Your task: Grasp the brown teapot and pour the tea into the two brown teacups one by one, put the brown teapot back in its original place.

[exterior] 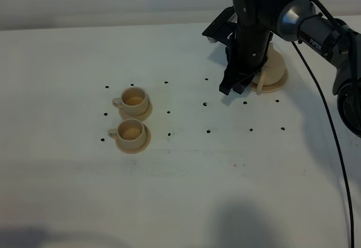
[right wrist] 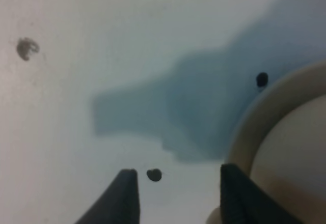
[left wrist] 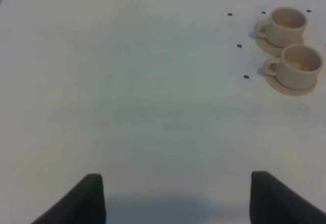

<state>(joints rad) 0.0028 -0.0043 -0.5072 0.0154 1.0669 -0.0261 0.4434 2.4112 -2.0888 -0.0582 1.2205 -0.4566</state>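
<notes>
The brown teapot (exterior: 277, 63) stands on its wide saucer disc (exterior: 280, 84) at the back right, mostly hidden behind my right arm; its loop handle points toward the front. My right gripper (exterior: 233, 88) is open and empty, just left of the teapot and low over the table. In the right wrist view the gripper (right wrist: 178, 198) has only bare table between its fingers, with the teapot body (right wrist: 298, 158) and the disc rim (right wrist: 252, 117) beside one finger. The two brown teacups (exterior: 135, 99) (exterior: 131, 132) sit on small saucers at the left. My left gripper (left wrist: 178, 203) is open and empty, far from the cups (left wrist: 288, 24) (left wrist: 300, 64).
The white table (exterior: 186, 180) carries small black marker dots (exterior: 208, 130) around the cups and the teapot. The right arm's black cable (exterior: 333, 141) hangs down the right side. The left arm does not show in the exterior high view.
</notes>
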